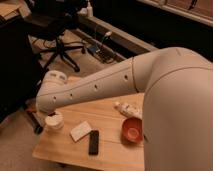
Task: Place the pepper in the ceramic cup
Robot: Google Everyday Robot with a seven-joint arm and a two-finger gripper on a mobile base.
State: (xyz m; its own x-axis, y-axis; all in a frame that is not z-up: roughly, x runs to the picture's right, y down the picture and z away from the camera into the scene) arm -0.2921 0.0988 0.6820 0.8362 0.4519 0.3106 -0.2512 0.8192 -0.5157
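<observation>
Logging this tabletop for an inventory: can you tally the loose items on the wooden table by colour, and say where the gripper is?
White or cream: 3, the ceramic cup, flat block, crumpled packet
Orange-red: 1, bowl
Black: 1, slim remote-like bar
Total: 5
The gripper sits at the arm's end, just above the cup.

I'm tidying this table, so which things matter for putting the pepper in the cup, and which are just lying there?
Job: ceramic cup; hand, just left of it; pepper, not discernible.
Lying about: white block, black remote, orange-red bowl, white packet.
</observation>
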